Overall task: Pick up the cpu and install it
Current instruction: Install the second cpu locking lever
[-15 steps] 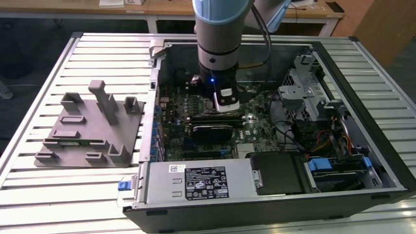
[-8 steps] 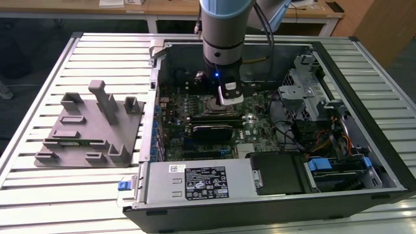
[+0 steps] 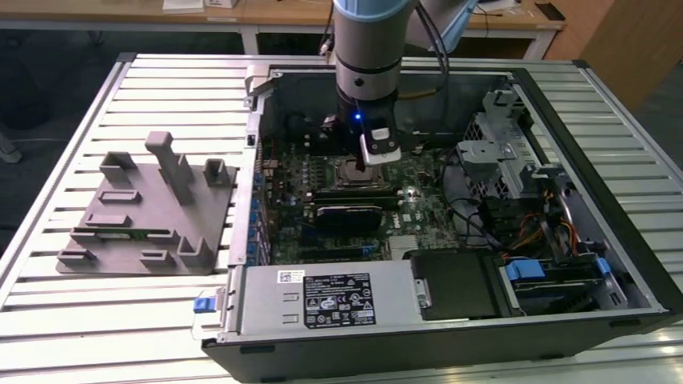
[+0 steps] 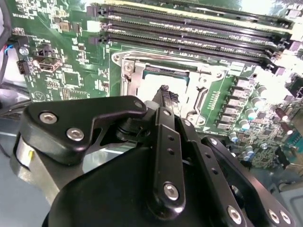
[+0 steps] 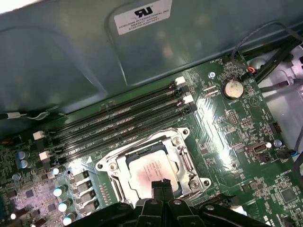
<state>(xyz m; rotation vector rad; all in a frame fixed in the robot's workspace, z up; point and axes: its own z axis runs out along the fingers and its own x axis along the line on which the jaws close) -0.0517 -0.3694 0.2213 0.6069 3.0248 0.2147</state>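
The cpu (image 5: 150,171) lies flat inside the motherboard socket (image 5: 154,165), silver top showing, with the memory slots (image 5: 123,120) at its 12 o'clock in the first wrist view. The gripper (image 5: 161,183) hovers directly over the chip's near edge; its jaws are pressed together, pinching nothing. The computer case (image 3: 629,264) sits open on the slatted table (image 3: 171,88).

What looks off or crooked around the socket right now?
Nothing stands out. The cpu lies flat and square inside the socket frame, its edges parallel to the frame in both wrist views. The gripper hangs right above the chip's near edge. The neighbouring memory slots look undamaged.
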